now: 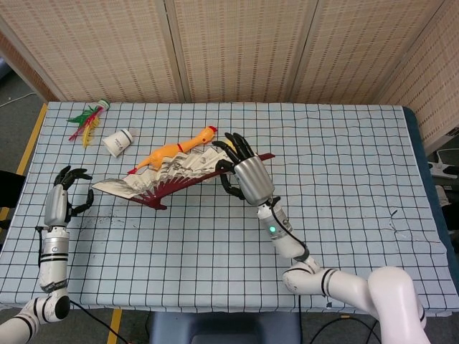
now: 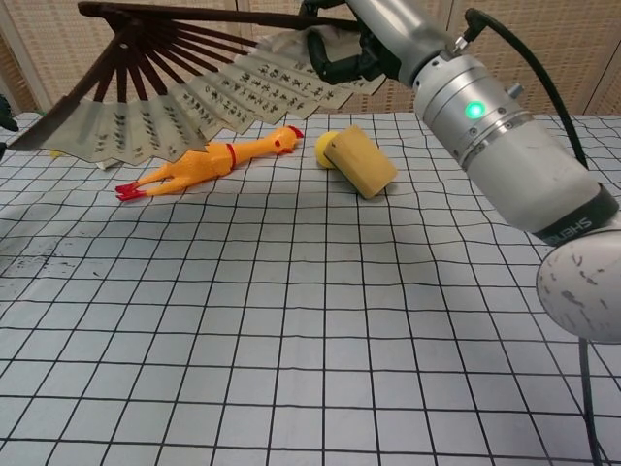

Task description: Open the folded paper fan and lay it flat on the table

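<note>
Right hand holds the spread fan above the rubber chicken

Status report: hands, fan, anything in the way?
Right hand holds open fan, above table. Left hand free, fingers apart. Rubber chicken lies under fan.

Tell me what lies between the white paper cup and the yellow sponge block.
In the head view, the orange rubber chicken lies between the white paper cup and the yellow sponge block, which only the chest view shows; the head view hides it.

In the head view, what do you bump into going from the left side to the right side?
Left hand → feather toy → white cup → open paper fan → right hand, which holds the fan. The rubber chicken overlaps the fan, so it is left out.
</note>
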### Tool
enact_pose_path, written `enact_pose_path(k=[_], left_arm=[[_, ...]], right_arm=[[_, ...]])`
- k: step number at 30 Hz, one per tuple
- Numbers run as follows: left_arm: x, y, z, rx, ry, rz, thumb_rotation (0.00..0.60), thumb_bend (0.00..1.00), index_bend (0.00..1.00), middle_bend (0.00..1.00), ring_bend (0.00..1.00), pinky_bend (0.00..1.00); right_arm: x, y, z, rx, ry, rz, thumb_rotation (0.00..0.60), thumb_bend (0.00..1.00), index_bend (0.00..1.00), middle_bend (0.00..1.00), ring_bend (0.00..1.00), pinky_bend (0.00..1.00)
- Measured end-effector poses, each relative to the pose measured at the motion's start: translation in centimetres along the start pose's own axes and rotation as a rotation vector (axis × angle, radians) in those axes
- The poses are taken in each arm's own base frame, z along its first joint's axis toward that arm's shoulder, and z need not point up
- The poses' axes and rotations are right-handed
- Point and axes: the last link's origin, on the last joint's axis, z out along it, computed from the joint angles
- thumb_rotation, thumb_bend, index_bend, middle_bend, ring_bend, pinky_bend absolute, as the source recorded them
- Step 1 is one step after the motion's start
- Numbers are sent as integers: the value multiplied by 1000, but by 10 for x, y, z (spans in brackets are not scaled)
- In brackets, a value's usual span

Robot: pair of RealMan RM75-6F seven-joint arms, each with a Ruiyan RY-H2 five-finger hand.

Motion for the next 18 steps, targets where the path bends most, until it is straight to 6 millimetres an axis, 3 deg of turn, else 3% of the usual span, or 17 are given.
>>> enact_pose_path(k=[13,18], left_arm=[[1,-9,-4,-9,11,41,600,460,264,191,47,75],[-1,-9,-5,-4,-14,20,600,461,242,181,31,75]], right_arm=[[13,22,-28,-2,25,-73,600,629,694,155,0,62],[20,21,-27,2,67,-72,600,632,710,155,0,62]])
